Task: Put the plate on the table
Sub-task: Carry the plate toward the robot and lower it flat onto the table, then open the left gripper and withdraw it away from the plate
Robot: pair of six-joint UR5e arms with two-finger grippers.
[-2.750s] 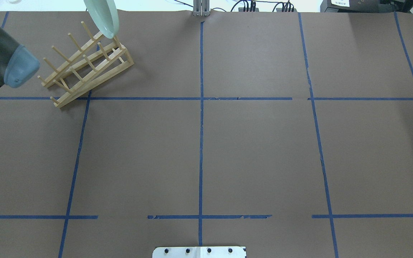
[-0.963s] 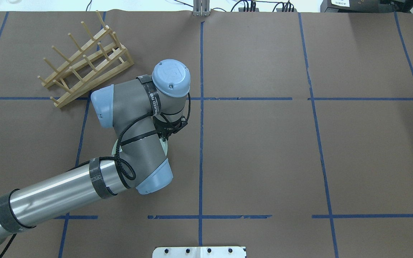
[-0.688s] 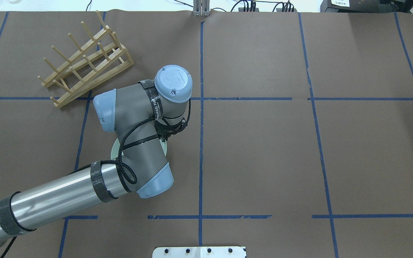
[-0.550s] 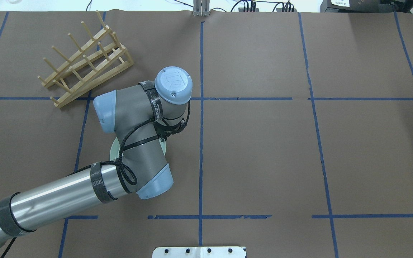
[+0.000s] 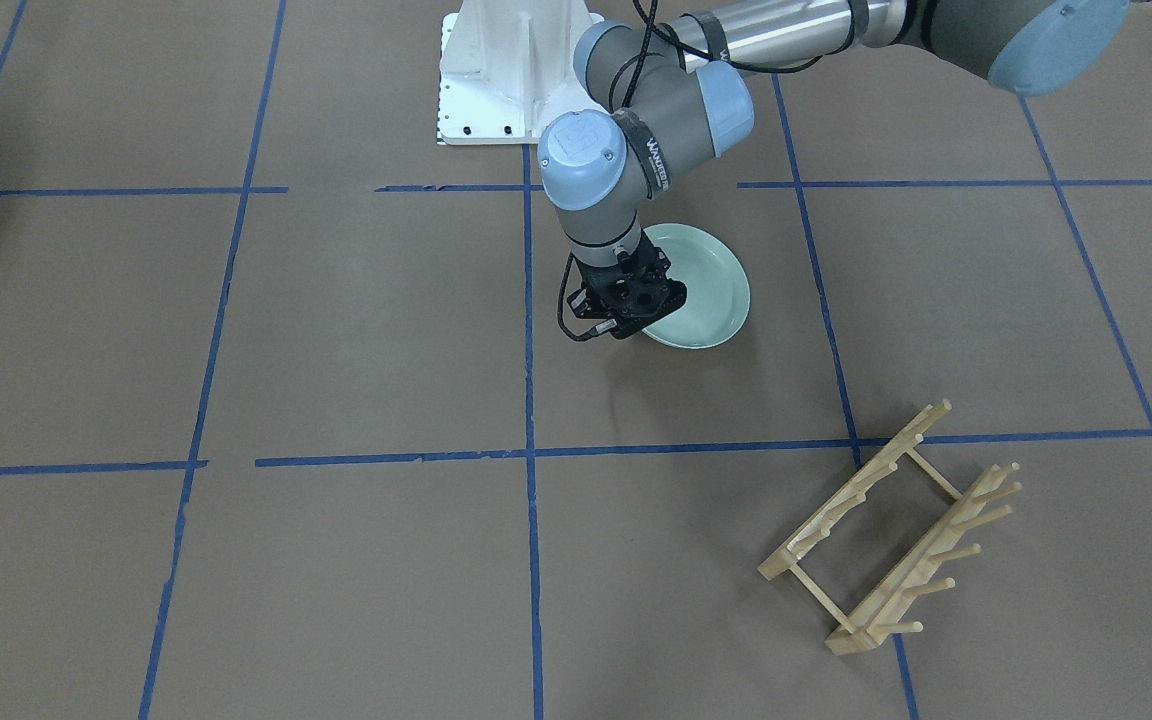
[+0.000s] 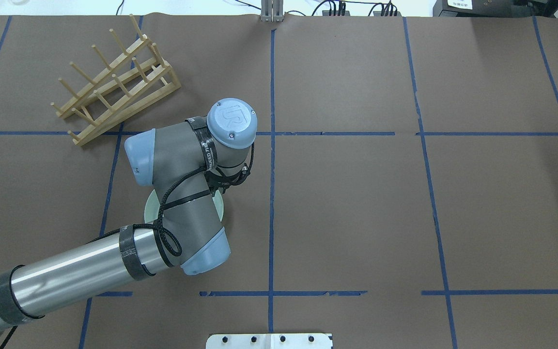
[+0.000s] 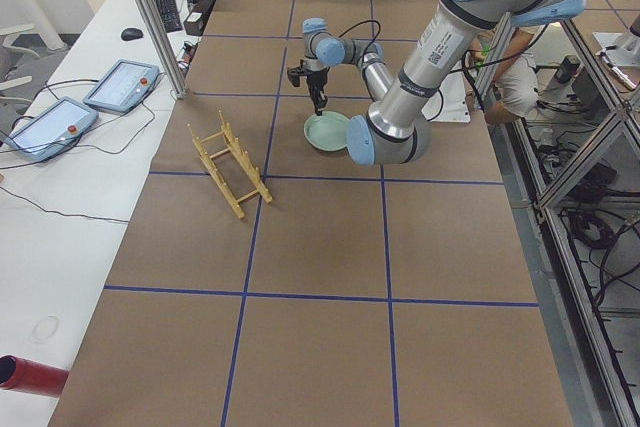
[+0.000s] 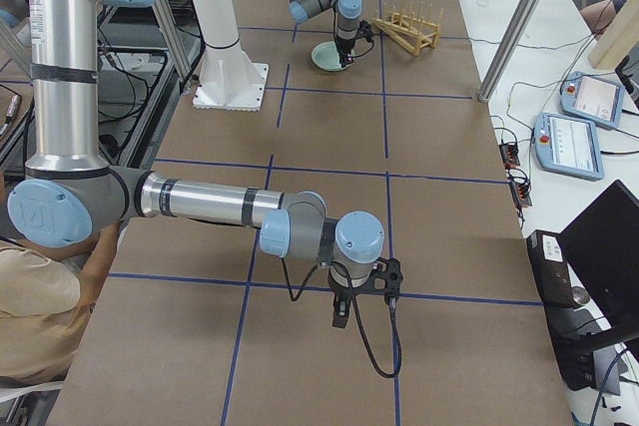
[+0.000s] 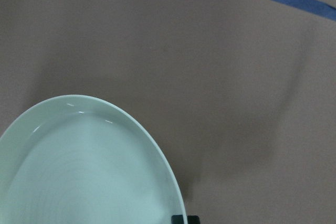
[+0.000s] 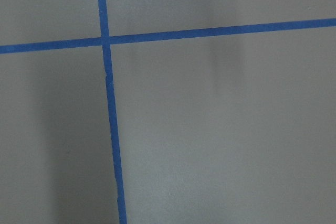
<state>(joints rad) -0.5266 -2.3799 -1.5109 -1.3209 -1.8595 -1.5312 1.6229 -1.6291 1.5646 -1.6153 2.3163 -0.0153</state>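
The pale mint-green plate (image 5: 701, 285) lies low and about flat on the brown table (image 5: 336, 330), right of the centre tape line in the front view. My left gripper (image 5: 641, 322) points down at the plate's rim on the side away from the robot base and is starting to open. In the left wrist view the plate (image 9: 79, 171) fills the lower left, its rim ending at a black fingertip (image 9: 185, 219). In the overhead view my arm hides most of the plate (image 6: 149, 209). My right gripper (image 8: 339, 318) hangs over bare table far off; I cannot tell whether it is open.
The light wooden pegged rack (image 5: 891, 530) stands without a plate on the table, beyond the plate from the robot; it also shows in the overhead view (image 6: 116, 80). The white robot base (image 5: 496, 70) is at the table's edge. Blue tape lines divide the surface.
The plate has left the rack and come down to the table with my left arm. In the last second the wrist drifted slightly toward the robot and a little more plate shows.
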